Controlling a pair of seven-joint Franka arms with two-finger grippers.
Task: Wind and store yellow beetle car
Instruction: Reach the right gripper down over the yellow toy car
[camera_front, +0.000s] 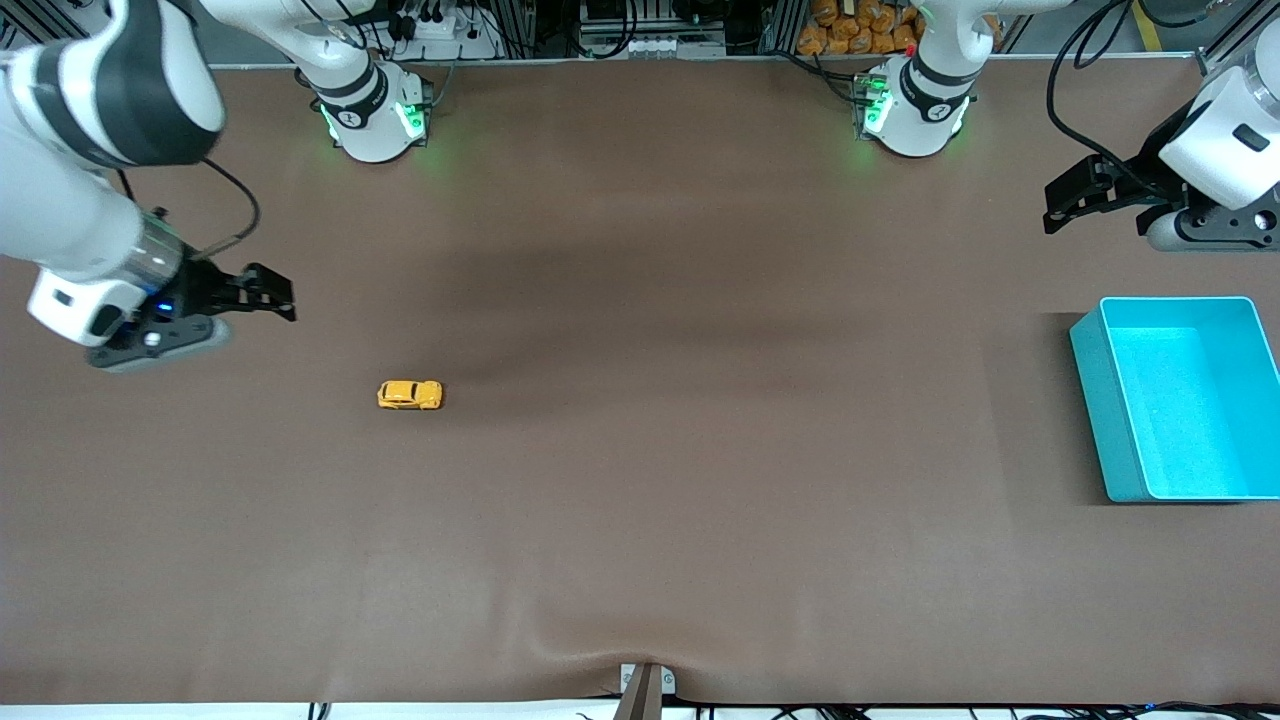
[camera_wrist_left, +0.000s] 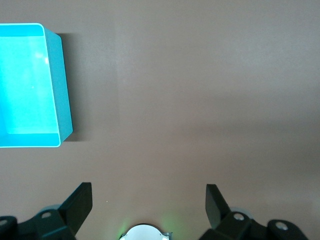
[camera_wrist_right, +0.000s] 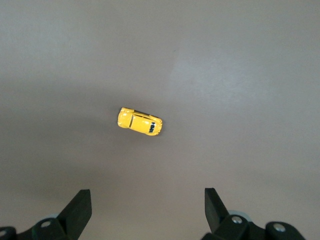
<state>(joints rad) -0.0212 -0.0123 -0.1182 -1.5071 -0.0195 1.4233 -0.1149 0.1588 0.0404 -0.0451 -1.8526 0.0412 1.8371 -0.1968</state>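
The yellow beetle car (camera_front: 410, 395) stands on its wheels on the brown table, toward the right arm's end; it also shows in the right wrist view (camera_wrist_right: 140, 122). My right gripper (camera_front: 272, 292) is open and empty, up in the air over bare table beside the car. The cyan bin (camera_front: 1180, 398) stands empty at the left arm's end; it also shows in the left wrist view (camera_wrist_left: 31, 85). My left gripper (camera_front: 1062, 205) is open and empty, held over bare table beside the bin, and the left arm waits.
The two arm bases (camera_front: 372, 115) (camera_front: 912, 110) stand along the table's edge farthest from the front camera. A small metal bracket (camera_front: 645, 685) sits at the table's nearest edge. The brown mat has a slight wrinkle near it.
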